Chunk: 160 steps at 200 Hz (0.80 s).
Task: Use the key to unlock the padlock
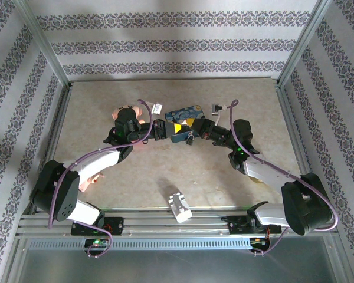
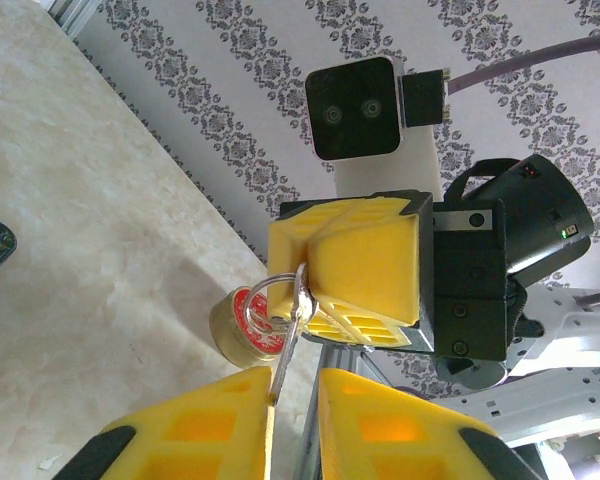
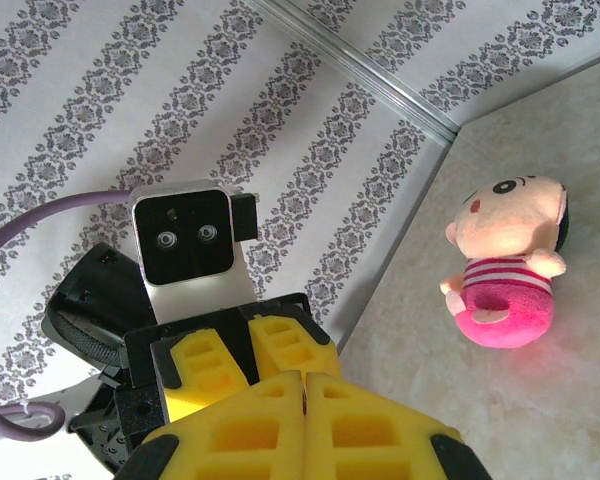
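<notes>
Nearly tip to tip above the middle of the tabletop [image 1: 153,171], the left end effector [image 2: 297,388] and the right end effector [image 2: 305,262] meet over a small job: one key, one padlock.

Seen from the left wrist, the key [image 2: 286,352] is a thin silvery strip. Its long axis runs along the line between the two end effectors. Its lower end lies against the inner edge of one left finger [image 2: 200,425], and its upper end reaches the yellow tips of the right end effector, where a single wire ring [image 2: 270,280] loops out.

The right end effector is pressed closed on that upper end. The left end effector stands a narrow gap apart, and whether it pinches the key at all cannot be told.

The small round body with a red face is a gold tin, standing on the tabletop well below the end effectors. The padlock's keyhole is not visible.


Also on the tabletop are one blue tin [image 1: 184,112], one plush doll [image 3: 505,270] and one white block [image 1: 179,205].
</notes>
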{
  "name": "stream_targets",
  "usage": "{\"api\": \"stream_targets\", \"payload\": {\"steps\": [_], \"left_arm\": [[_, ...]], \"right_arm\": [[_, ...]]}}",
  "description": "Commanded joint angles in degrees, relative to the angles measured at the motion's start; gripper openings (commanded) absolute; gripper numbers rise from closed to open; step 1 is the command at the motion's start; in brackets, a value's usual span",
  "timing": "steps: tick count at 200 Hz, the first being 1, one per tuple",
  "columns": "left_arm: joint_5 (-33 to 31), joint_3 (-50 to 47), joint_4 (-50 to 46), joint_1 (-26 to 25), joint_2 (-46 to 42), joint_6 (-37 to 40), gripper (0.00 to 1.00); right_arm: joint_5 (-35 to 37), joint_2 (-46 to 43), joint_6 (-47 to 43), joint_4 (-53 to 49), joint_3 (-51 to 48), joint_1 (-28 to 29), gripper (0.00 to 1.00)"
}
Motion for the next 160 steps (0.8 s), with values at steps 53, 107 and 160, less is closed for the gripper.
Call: {"api": "stream_targets", "payload": {"steps": [53,107,160], "left_arm": [[1.7,1.3,5.2,-0.6,-0.3,-0.5,0.14],[1.5,1.6,2.8,-0.5,-1.1,1.0,0.00],[0.8,6.7,-20.9,-0.5,-5.9,15.9,0.00]], "right_arm": [[-2.0,1.5,0.6,2.9,2.2,1.0,0.00],[-2.0,2.3,0.7,2.8,2.0,1.0,0.00],[-2.9,1.4,-2.1,-0.7,2.0,0.1,0.38]]}}
